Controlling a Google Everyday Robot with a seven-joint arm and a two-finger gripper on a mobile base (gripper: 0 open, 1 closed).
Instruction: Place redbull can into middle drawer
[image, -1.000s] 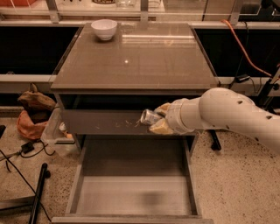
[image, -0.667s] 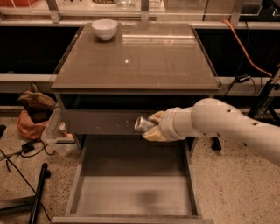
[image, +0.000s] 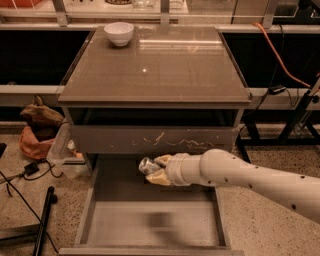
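Over drawer (image: 192, 225): claw (image: 154, 170) tight around can (image: 146, 165)

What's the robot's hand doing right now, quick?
Gripper: closed, holding the redbull can above the open middle drawer.

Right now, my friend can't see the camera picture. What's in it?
The gripper holds the redbull can over the open middle drawer, just below a scratched drawer front. A white bowl sits on the cabinet top.

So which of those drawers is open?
The wide grey-brown drawer with the smooth floor, below the scratched drawer front; the gripper holds the silver can over it.
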